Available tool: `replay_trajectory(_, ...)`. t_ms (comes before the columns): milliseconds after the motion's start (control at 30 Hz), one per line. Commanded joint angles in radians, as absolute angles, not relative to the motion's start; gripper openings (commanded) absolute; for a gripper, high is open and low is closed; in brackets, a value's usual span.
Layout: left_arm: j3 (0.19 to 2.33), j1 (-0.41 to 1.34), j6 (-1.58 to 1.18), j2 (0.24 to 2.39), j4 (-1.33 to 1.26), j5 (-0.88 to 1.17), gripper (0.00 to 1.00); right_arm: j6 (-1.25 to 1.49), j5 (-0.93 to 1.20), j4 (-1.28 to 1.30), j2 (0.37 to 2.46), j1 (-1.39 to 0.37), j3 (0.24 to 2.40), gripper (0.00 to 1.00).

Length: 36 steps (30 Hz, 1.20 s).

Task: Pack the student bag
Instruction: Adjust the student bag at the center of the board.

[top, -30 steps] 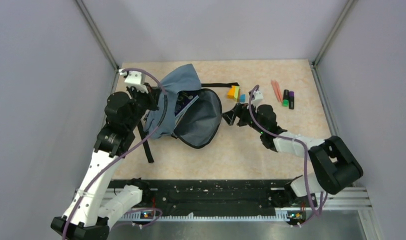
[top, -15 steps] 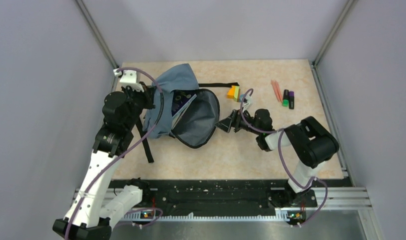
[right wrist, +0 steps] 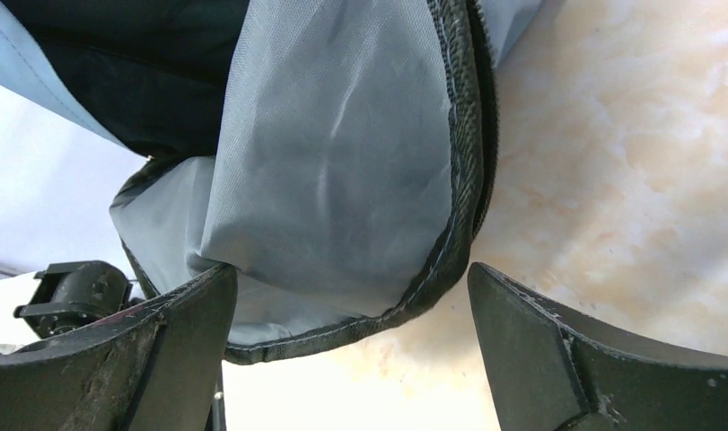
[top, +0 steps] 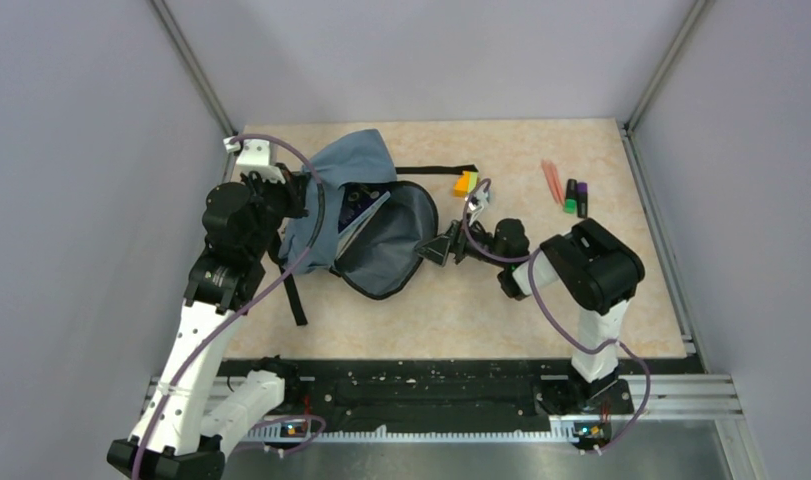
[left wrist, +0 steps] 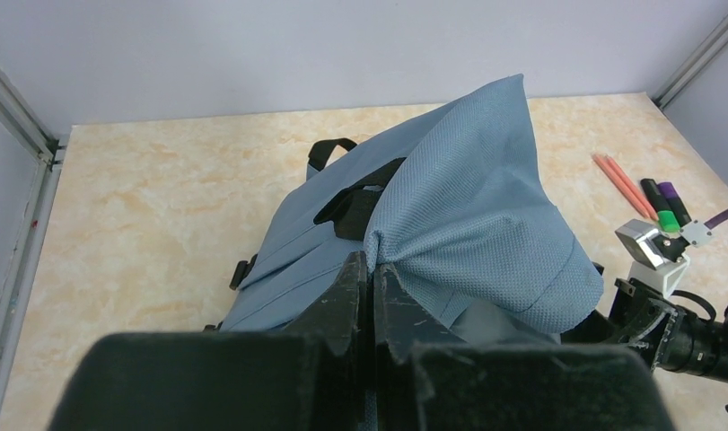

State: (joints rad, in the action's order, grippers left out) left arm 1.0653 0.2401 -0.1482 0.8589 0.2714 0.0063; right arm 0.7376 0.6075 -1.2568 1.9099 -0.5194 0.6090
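The dusty-blue student bag (top: 353, 175) lies at the back left of the table, its mouth wide open and its grey lining (top: 386, 250) showing. My left gripper (top: 299, 194) is shut on a raised fold of the bag's outer fabric (left wrist: 468, 197) and holds it up; the jaws (left wrist: 371, 269) meet on the cloth. My right gripper (top: 434, 250) is open at the right rim of the open mouth. In the right wrist view the black zipper edge (right wrist: 459, 189) and lining (right wrist: 333, 180) hang between its spread fingers (right wrist: 351, 301), which hold nothing.
An orange and yellow block (top: 466, 183) lies behind the right gripper. Pink pencils (top: 552, 183) and two highlighters (top: 575, 197) lie at the back right; they also show in the left wrist view (left wrist: 663, 203). Black straps (top: 436, 170) trail from the bag. Side walls stand close.
My right gripper has moved left to the bag's open rim, its arm folding in behind it. The left gripper keeps its hold; the bag has shifted slightly left.
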Motion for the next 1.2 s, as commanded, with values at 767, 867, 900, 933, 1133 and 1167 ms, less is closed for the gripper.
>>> replay_trajectory(767,1.210,0.229,-0.126,0.872,0.219,0.141,0.00,0.736,0.581,-1.428,1.504,-0.572,0.813,0.00)
replay_trajectory(867,1.299,0.231,-0.118,0.920,0.248,0.195,0.00,0.663,0.564,-1.327,1.391,-0.580,0.890,0.00)
replay_trajectory(900,1.336,0.232,-0.115,0.939,0.260,0.216,0.00,0.641,0.566,-1.289,1.364,-0.587,0.922,0.00)
replay_trajectory(933,1.368,0.233,-0.110,0.960,0.271,0.247,0.00,0.617,0.568,-1.243,1.341,-0.595,0.961,0.00)
replay_trajectory(1133,1.478,0.238,-0.126,1.052,0.288,0.380,0.00,0.504,0.557,-1.011,1.287,-0.643,1.097,0.00)
replay_trajectory(1167,1.471,0.239,-0.128,1.063,0.288,0.408,0.00,0.495,0.537,-0.985,1.279,-0.645,1.090,0.00)
